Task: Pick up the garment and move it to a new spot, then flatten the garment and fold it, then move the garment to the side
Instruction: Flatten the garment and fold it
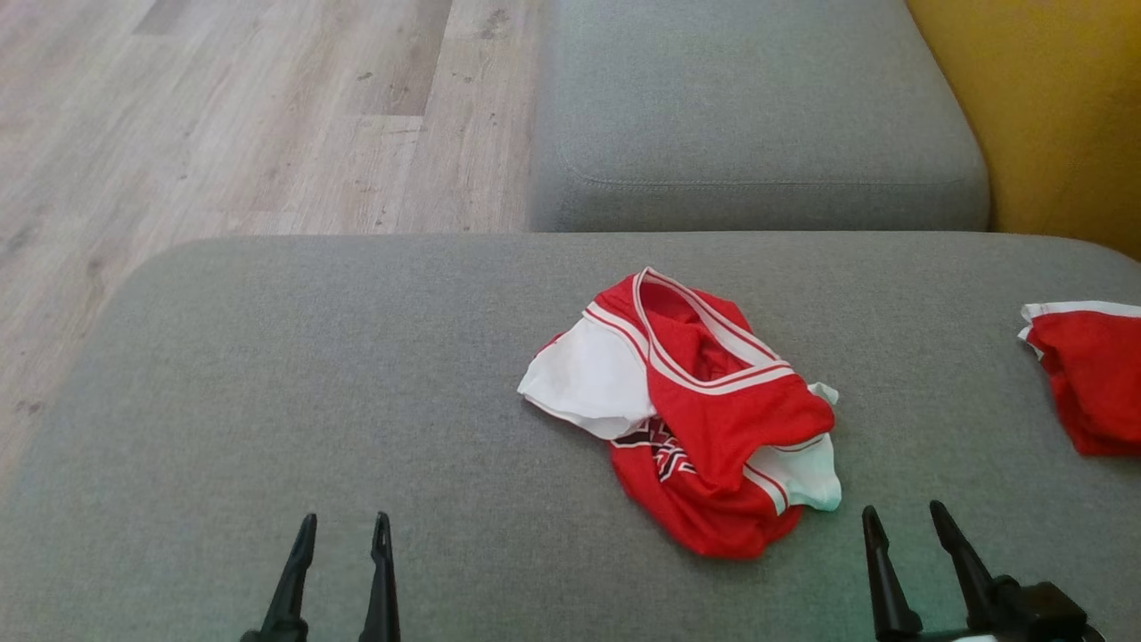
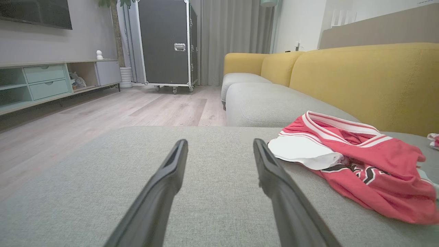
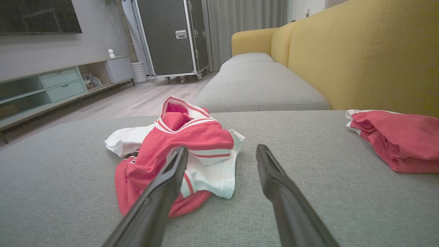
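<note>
Near garment (image 1: pixel 704 410), right hand (image 1: pixel 902 510) splayed, empty

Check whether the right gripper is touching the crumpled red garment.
Apart. The head view shows a strip of bare grey cushion between the garment and the right gripper.

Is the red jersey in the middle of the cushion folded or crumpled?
Crumpled: the jersey lies in a bunched heap on the cushion, collar gaping upward, white panels sticking out unevenly, no flat layers.
</note>
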`<state>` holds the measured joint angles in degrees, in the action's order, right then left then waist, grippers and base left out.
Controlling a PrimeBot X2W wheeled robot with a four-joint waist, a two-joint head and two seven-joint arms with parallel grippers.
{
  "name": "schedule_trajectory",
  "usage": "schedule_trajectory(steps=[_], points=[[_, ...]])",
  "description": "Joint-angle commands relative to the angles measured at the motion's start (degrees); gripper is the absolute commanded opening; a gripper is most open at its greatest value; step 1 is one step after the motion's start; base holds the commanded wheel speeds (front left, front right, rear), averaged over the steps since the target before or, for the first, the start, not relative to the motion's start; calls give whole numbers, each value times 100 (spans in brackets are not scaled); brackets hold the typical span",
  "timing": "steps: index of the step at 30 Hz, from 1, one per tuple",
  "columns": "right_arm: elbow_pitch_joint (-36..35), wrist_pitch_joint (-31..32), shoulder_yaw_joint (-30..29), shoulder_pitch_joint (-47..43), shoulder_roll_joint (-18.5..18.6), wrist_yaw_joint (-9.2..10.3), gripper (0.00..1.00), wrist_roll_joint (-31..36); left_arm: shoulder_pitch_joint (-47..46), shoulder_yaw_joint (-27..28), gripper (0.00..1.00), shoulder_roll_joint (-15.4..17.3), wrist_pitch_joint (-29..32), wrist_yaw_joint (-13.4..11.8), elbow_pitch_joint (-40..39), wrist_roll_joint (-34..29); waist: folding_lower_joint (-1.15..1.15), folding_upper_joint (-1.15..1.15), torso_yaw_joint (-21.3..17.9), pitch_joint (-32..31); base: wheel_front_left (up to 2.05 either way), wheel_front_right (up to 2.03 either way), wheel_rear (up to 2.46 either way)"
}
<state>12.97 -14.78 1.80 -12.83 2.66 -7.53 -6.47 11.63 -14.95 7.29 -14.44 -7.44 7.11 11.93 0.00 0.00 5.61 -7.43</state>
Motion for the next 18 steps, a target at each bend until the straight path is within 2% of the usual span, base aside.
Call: schedule_trajectory(steps=[1, 10, 18], points=[[-202, -22, 144, 184, 45, 4, 100, 60, -306, 228, 100, -62, -55, 67, -135, -75, 0, 0, -7, -5, 0, 0, 0], [-236, -22, 246, 204, 31, 4, 100, 72, -451, 142, 100, -148, -55, 311, 261, -239, 0, 0, -178, 14, 0, 0, 0], [-431, -22, 410, 405, 183, 4, 100, 106, -1805, -623, 100, -330, 424, 520, 1085, -605, 0, 0, -1038, 449, 0, 0, 0]])
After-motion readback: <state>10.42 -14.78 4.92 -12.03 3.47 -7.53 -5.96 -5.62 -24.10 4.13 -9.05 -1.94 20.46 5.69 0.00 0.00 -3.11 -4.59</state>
